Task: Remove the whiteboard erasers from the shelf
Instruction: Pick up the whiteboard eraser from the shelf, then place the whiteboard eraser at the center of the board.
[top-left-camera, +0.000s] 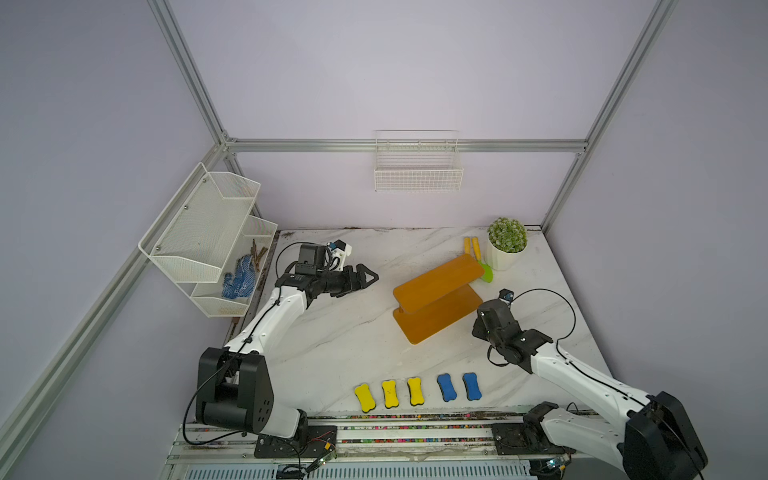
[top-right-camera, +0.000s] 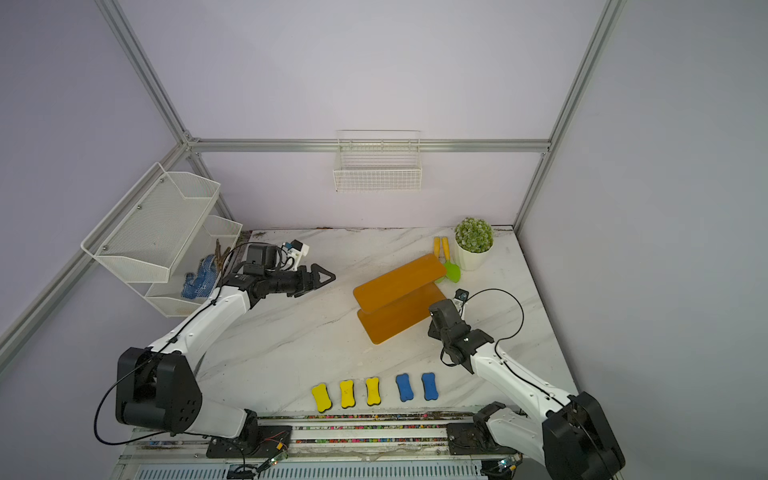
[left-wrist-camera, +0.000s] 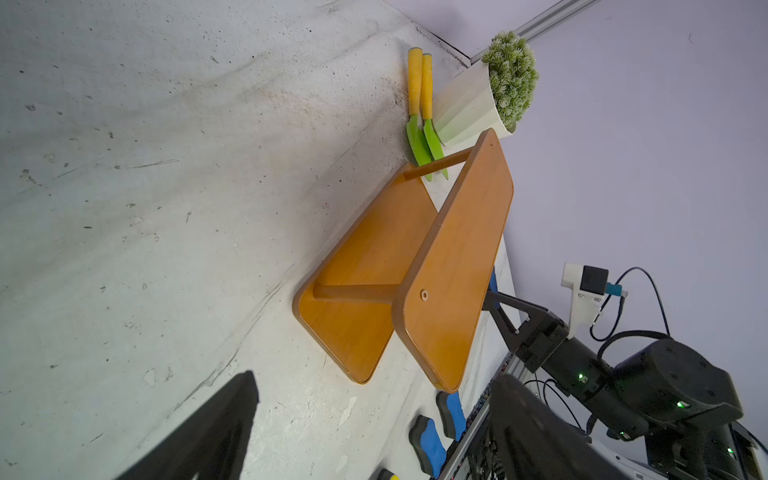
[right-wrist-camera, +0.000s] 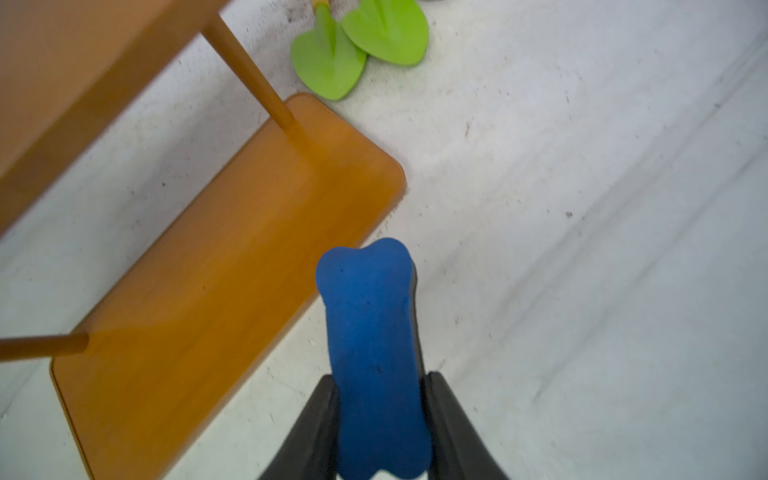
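1. A white mesh wall rack is fixed to the left wall. A pair of blue dotted gloves lies in its lower bin.
2. The left gripper hangs over the marble table, well apart from the shelf. The left wrist view shows its fingers spread wide, holding nothing.
3. Three yellow erasers lie side by side on the table near its front edge, yellow face up.
4. A white wire basket hangs on the back wall.
5. The orange-brown shelf stands at an angle on the table. Both boards are bare in both top views.
6. Two blue erasers lie on the table just right of the yellow ones, in the same row.
7. Two green spatulas with yellow handles lie behind the shelf's far end.
8. The right gripper pinches a third blue eraser by its long sides, blue face toward the wrist camera. This eraser is at the right end of the shelf, beside the edge of the lower board. Whether it touches the board cannot be told.
9. A potted plant stands in the far right corner of the table.
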